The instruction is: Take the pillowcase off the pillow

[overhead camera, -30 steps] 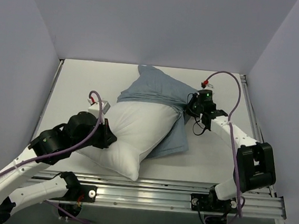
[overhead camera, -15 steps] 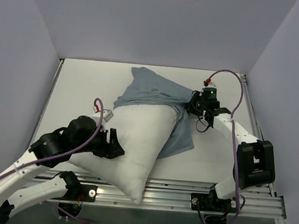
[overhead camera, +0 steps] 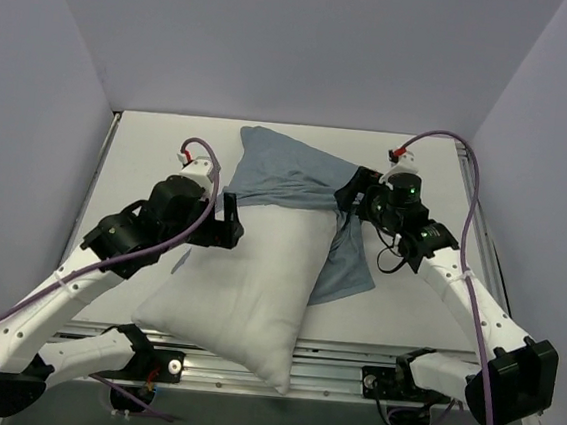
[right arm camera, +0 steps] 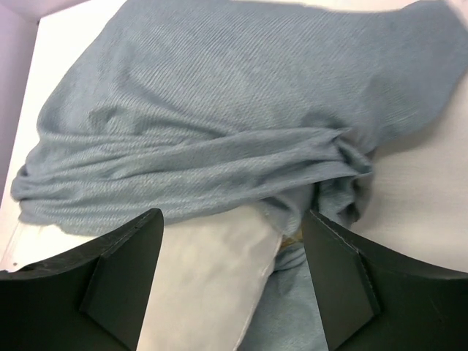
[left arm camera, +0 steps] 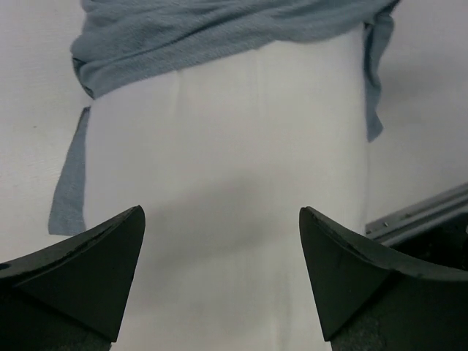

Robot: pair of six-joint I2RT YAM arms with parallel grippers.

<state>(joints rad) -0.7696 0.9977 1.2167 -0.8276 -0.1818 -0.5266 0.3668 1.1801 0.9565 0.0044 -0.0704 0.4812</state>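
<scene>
From above, the white pillow lies on the table, its far end inside the grey-blue pillowcase. The left gripper and right gripper flank it. Left wrist: fingers spread wide over bare pillow, holding nothing. Right wrist: fingers wide over the bunched hem, seemingly clear of it.
</scene>
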